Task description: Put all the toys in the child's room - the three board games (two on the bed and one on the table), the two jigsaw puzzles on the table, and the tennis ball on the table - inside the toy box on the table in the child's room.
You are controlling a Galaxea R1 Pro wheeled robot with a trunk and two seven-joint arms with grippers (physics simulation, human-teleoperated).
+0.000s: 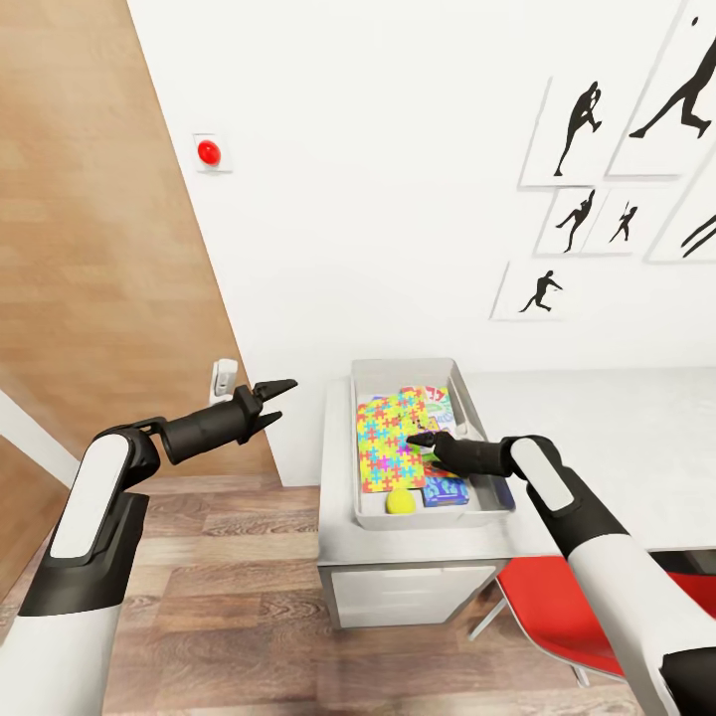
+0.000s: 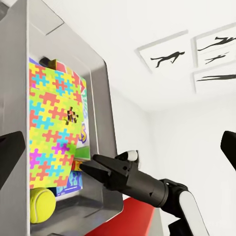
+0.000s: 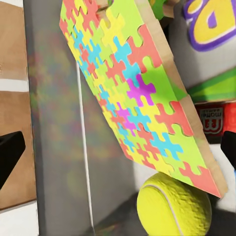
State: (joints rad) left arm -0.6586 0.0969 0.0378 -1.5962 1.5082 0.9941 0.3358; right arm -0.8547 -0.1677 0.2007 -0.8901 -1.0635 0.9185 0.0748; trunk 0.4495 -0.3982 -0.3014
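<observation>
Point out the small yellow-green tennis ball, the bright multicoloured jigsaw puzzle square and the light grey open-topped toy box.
tennis ball (image 1: 402, 503), head view, its rounded top.
jigsaw puzzle (image 1: 388, 443), head view, middle of its face.
toy box (image 1: 370, 522), head view, its near rim.

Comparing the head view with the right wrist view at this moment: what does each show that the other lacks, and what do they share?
Head view alone: the left gripper open off the table's end, the right gripper over the toy box, the table, a red chair, a red wall button and silhouette pictures.

Right wrist view alone: the jigsaw puzzle's tan edge, showing it tilted.

Shared: puzzle, tennis ball, box floor.
</observation>
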